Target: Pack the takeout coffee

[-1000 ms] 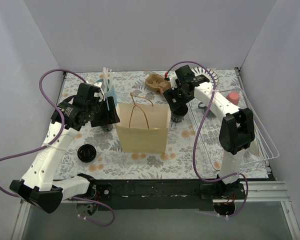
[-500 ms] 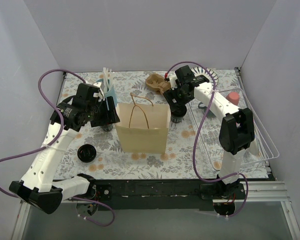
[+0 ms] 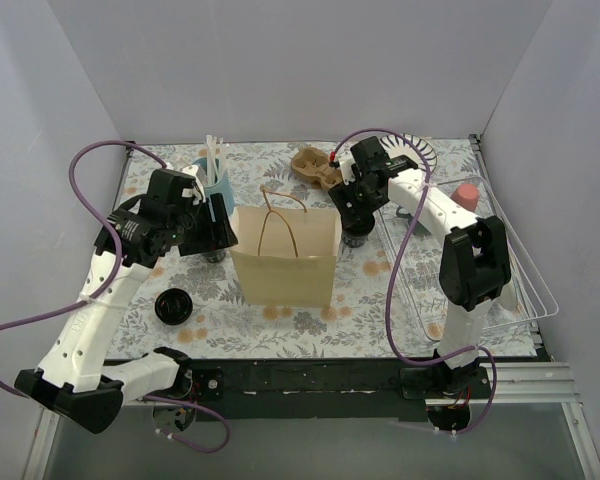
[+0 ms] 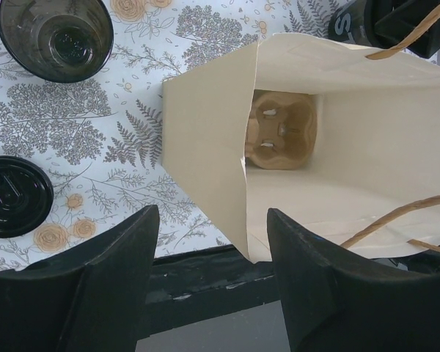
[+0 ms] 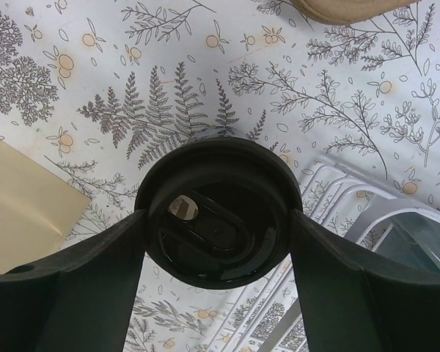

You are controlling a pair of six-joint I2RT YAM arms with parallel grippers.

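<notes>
Two dark cups (image 4: 55,37) (image 5: 218,213), one paper bag (image 3: 285,262) — two lids (image 4: 15,196)

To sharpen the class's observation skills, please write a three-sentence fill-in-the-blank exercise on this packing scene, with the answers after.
1. A cardboard cup carrier lies inside the paper ____.
2. The dark coffee cup sits between the fingers of the ____ arm's gripper.
3. White utensils stand in a ____ cup.
Missing words: bag; right; blue.
</notes>
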